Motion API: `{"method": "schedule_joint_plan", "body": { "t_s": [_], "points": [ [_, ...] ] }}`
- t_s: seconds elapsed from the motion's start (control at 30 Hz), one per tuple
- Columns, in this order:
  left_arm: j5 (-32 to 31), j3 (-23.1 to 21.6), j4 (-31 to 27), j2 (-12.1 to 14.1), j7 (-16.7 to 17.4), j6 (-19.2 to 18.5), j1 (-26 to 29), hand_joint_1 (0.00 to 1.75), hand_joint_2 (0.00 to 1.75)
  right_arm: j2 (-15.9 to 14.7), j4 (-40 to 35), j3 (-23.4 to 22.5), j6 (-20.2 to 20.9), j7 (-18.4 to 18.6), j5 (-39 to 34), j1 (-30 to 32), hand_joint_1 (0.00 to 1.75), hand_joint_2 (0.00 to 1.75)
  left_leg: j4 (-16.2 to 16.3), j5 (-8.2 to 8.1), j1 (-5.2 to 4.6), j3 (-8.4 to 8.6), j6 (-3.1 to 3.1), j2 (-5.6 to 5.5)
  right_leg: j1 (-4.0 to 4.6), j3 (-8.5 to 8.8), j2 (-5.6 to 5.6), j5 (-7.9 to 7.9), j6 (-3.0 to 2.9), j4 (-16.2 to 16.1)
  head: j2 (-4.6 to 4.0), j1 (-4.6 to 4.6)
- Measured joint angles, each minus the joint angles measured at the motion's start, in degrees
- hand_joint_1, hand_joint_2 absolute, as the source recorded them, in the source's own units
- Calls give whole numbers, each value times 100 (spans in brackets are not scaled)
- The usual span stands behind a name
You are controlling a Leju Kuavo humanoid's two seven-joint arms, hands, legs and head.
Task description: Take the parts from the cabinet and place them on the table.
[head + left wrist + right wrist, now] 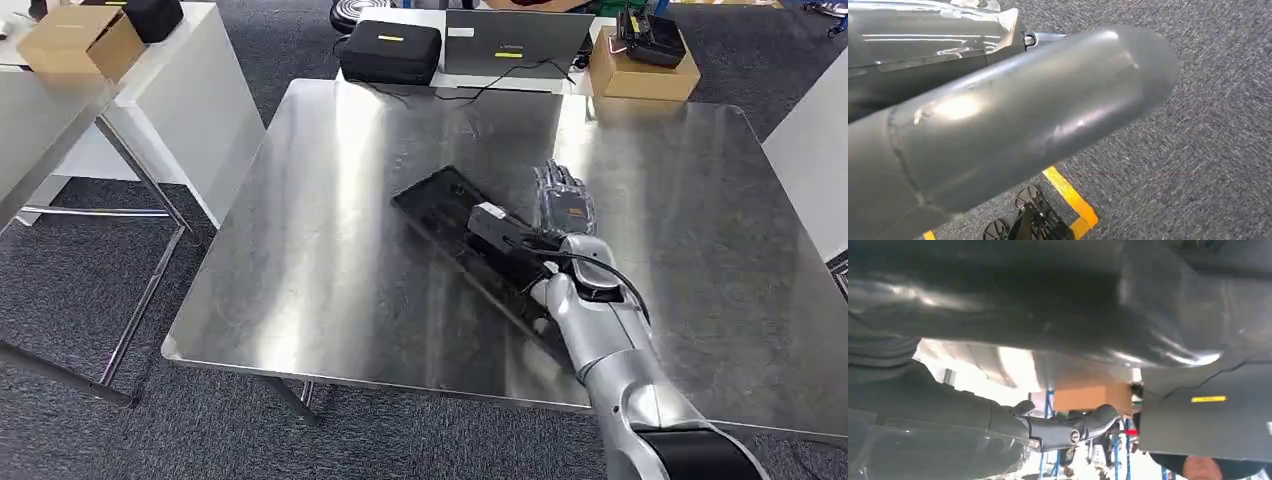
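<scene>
A long flat black part lies slantwise on the steel table, near its middle. My right hand hovers flat just past the part's right side, fingers stretched out and apart, while my forearm crosses the part's near end. In the right wrist view the hand's own dark thumb spans the picture, and my right hand's fingers stand apart from it with a bright gap between. My left hand hangs over the carpet, its thick grey thumb straight with nothing against it.
At the table's far edge stand a black case, a grey laptop and a cardboard box. A white table with another cardboard box is at the left. A white surface borders the right. Yellow tape marks the floor.
</scene>
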Motion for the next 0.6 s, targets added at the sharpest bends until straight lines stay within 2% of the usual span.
{"method": "schedule_joint_plan", "body": {
  "t_s": [0.27,0.6],
  "points": [
    [61,0,0,-20,26,61,-1,0,0,223,144,2,477,-339,-300,-120,0,0,0,-2,0,-1,-3,0,0,-1,0,0,0,0,0,0],
    [105,2,2,-29,26,68,0,0,0,376,238,2,435,-385,-350,-194,0,0,0,-2,0,-1,-3,0,0,0,0,0,0,0,0,0]
  ]
}}
